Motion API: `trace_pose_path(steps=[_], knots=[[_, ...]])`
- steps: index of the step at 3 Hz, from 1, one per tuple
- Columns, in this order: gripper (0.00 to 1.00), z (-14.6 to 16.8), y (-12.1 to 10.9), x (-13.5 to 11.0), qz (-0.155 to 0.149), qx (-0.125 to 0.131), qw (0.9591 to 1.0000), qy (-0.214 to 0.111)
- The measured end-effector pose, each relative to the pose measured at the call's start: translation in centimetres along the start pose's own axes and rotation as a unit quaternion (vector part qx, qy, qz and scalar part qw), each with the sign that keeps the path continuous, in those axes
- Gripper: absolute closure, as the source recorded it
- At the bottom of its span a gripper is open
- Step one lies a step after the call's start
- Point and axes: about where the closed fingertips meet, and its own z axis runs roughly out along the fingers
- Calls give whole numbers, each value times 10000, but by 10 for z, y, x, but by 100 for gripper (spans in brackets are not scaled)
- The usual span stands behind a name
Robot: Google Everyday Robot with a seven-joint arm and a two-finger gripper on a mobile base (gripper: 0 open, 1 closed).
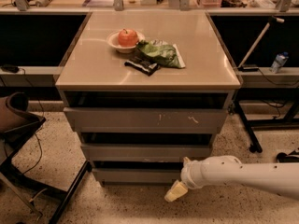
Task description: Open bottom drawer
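The bottom drawer (135, 175) is the lowest, narrowest grey front of the three-drawer cabinet, just above the floor. It stands out only slightly, with a dark gap above it. My white arm reaches in from the right. My gripper (175, 191) hangs at the drawer front's right end, its pale tip pointing down-left, a little below and in front of the drawer's lower edge.
The cabinet top (196, 64) carries a white bowl (113, 41) with a red apple (127, 37), a green bag (161, 53) and a dark packet (141, 66). A chair (16, 125) stands left. A black stand (247, 129) stands right. The floor is speckled.
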Motion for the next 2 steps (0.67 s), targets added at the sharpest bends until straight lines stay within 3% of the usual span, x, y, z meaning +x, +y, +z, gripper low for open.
trace_pose_path(steps=[1,2], knots=[[0,44,-14,42,536,-137,9983,-169],[0,91,-32,76,1030,-265,9941,-202]])
